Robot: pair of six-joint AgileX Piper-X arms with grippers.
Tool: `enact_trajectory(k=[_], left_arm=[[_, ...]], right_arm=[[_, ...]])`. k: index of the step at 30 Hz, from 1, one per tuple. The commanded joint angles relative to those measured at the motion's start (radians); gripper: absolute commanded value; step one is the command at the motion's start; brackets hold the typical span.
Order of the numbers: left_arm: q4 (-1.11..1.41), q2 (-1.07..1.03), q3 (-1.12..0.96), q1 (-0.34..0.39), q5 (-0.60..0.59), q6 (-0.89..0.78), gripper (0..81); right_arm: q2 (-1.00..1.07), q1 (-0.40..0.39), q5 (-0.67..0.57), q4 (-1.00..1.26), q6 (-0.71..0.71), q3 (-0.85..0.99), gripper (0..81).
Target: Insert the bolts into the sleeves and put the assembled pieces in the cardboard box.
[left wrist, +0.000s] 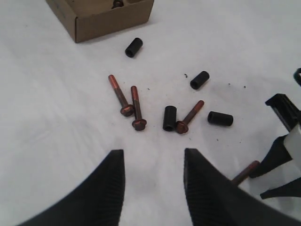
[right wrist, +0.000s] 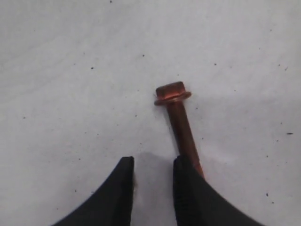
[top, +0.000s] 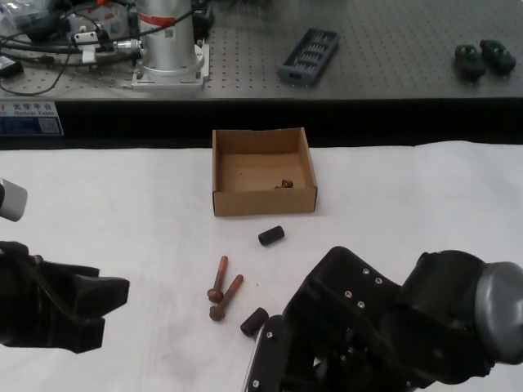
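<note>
left gripper (left wrist: 153,157) spread wide, nothing between its ribbed fingers (left wrist: 106,188), well above the white cloth (left wrist: 47,141). right gripper (right wrist: 153,162) with fingers only slightly apart and nothing between them, tips close to the cloth. lone bolt (right wrist: 178,122) flat on the cloth just beside one finger, head pointing away from the gripper, end of the shank hidden behind that finger. ahead of the left gripper, loose parts scattered on the cloth: pair of bolts (left wrist: 120,96) side by side, heads nearly touching and turned toward the gripper; third bolt (left wrist: 190,117) at a slant, head just beside the near sleeve (left wrist: 170,117); side sleeve (left wrist: 220,118) on its side a little apart from that bolt; middle sleeve (left wrist: 200,80) farther out; far sleeve (left wrist: 134,47) near the box. every bolt lying outside the sleeves. beyond them all, cardboard box (left wrist: 113,21), top open, with a small brown piece (top: 286,183) inside close to the front wall; too small to tell what kind.
</note>
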State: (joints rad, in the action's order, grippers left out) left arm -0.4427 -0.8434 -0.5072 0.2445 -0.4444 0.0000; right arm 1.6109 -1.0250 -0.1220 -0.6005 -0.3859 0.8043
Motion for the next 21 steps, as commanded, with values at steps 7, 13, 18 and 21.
enact_trajectory(k=[7, 13, 18, 21], left_arm=[[0.022, 0.004, -0.002, -0.001, -0.063, 0.007, 30.2], [0.026, 0.004, -0.002, -0.001, -0.063, 0.007, 30.2], [0.025, 0.004, -0.002, -0.001, -0.084, 0.007, 30.2], [0.025, 0.004, -0.002, -0.001, -0.093, 0.007, 30.2]], right_arm=[[0.008, -0.002, 0.001, -0.038, -0.161, 0.052, 22.3], [0.045, -0.002, 0.001, -0.039, -0.206, 0.077, 22.3], [0.081, -0.002, 0.001, -0.054, -0.213, 0.091, 22.3], [0.093, -0.002, 0.005, -0.054, -0.213, 0.097, 22.3]])
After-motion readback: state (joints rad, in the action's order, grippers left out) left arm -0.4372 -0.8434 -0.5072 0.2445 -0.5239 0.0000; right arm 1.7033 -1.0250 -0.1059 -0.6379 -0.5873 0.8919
